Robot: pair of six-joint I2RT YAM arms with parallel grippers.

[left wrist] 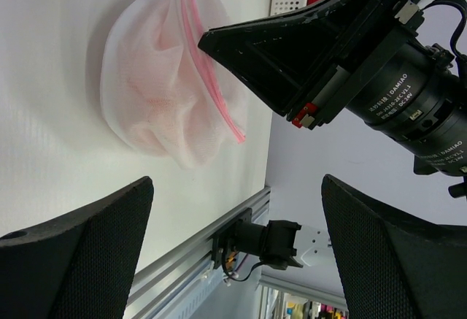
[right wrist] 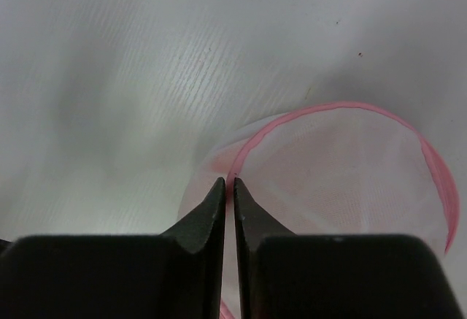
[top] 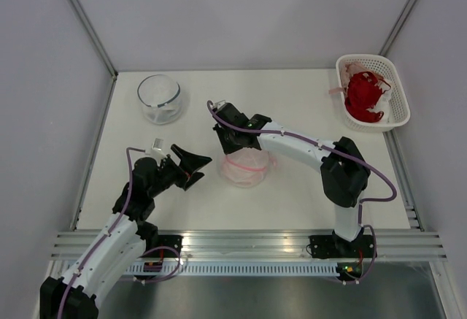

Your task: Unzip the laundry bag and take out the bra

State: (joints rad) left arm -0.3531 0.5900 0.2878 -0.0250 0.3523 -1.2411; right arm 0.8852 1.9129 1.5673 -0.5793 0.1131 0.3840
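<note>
Laundry bag lies near the middle of the table, with one gripper on each side. From the top camera I see it only as a small white and pink mound. The left wrist camera gives me its side: the mesh is wrinkled and bulging, and the pink zipper line runs slanted across it. Through the mesh a pale pink mass shows, the bra, still inside. The right wrist camera looks down on the pink rim as an almost full ring. Whether the zipper is partly open, I cannot tell from any view.

The right gripper is closed, its tips pinching the bag at the pink rim. The left gripper is just beside the bag, fingers spread wide, holding nothing.

The top camera shows the glass bowl at the far left and the white basket with a red garment in the far right corner.
</note>
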